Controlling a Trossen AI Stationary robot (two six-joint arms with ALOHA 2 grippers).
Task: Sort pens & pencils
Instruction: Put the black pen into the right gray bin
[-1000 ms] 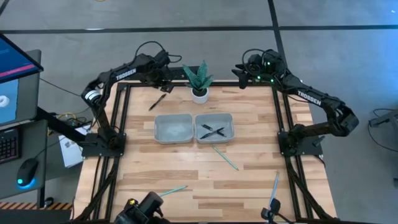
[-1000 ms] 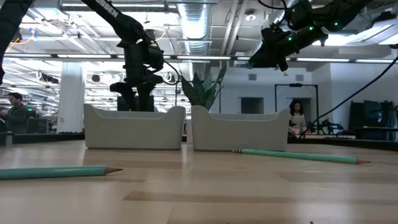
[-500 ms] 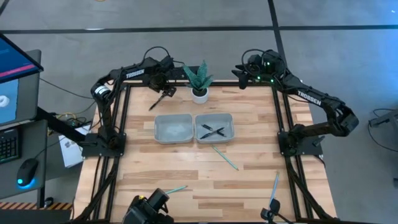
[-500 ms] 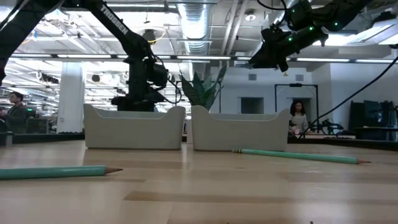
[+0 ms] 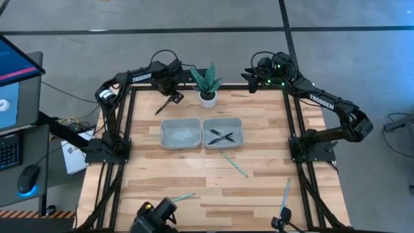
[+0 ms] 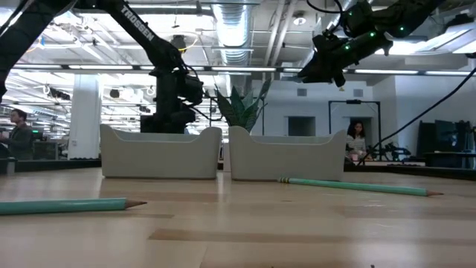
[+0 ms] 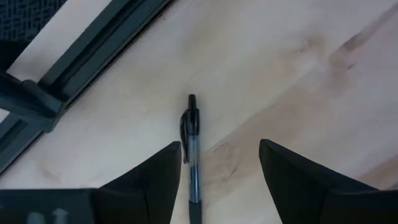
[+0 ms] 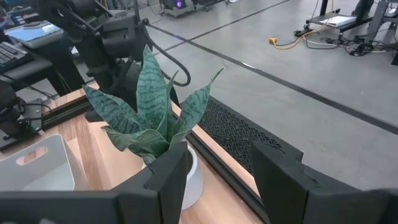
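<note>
A dark pen (image 5: 163, 105) lies flat on the table near its far left corner. My left gripper (image 5: 173, 97) is low over the pen's far end and open. In the left wrist view the pen (image 7: 191, 143) lies between the two fingers of the left gripper (image 7: 219, 144), close to one finger; whether it touches, I cannot tell. Two more pens (image 5: 221, 136) lie crossed in the right tray (image 5: 239, 123). Three teal pencils (image 5: 233, 164), (image 5: 286, 192), (image 5: 182, 198) lie on the table's near half. My right gripper (image 5: 249, 79) waits open, raised at the far edge.
The left tray (image 5: 180, 134) stands beside the right one at mid-table. A potted plant (image 5: 207, 85) stands at the far edge between the two grippers, close to my left gripper. The black table frame (image 7: 93, 56) runs just beyond the pen. People show in the room behind.
My left gripper has come down and a little toward the near edge, onto the pen's far end at the table's far left. The pen has stayed where it was. The right arm has kept still.
</note>
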